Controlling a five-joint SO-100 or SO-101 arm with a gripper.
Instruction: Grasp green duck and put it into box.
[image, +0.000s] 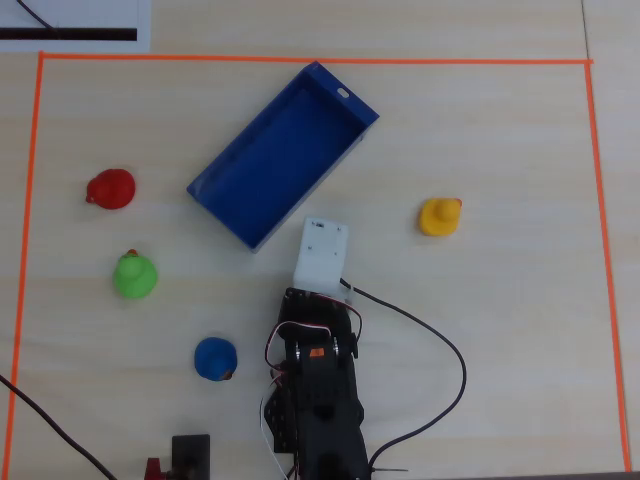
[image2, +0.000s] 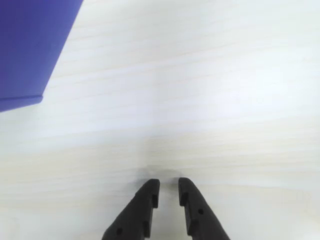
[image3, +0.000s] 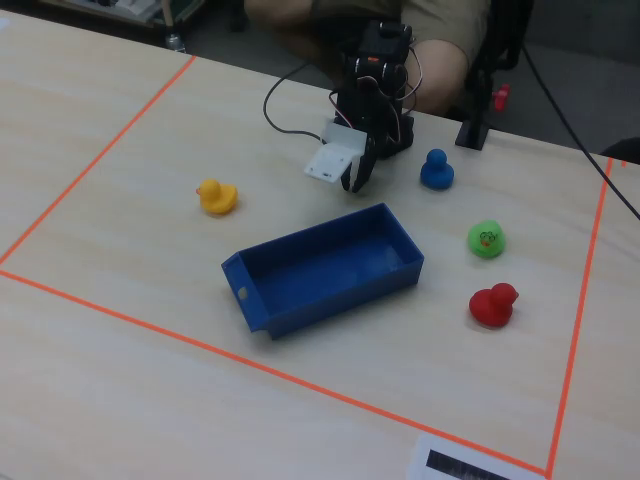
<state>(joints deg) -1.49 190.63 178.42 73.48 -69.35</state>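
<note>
The green duck (image: 134, 275) sits on the wooden table, left of the arm in the overhead view; in the fixed view it (image3: 486, 239) is right of the box. The blue box (image: 280, 160) lies empty and at an angle in the middle, also in the fixed view (image3: 320, 265), and its corner shows at the top left of the wrist view (image2: 30, 45). My gripper (image2: 168, 186) hangs low over bare table beside the box's near end, far from the green duck. Its jaws are almost together with only a narrow slit, and nothing is between them. It also shows in the fixed view (image3: 355, 180).
A red duck (image: 110, 188) lies beyond the green one, a blue duck (image: 215, 358) near the arm's base, and a yellow duck (image: 439, 216) on the other side. Orange tape (image: 300, 60) borders the work area. Cables trail from the arm (image: 320, 400).
</note>
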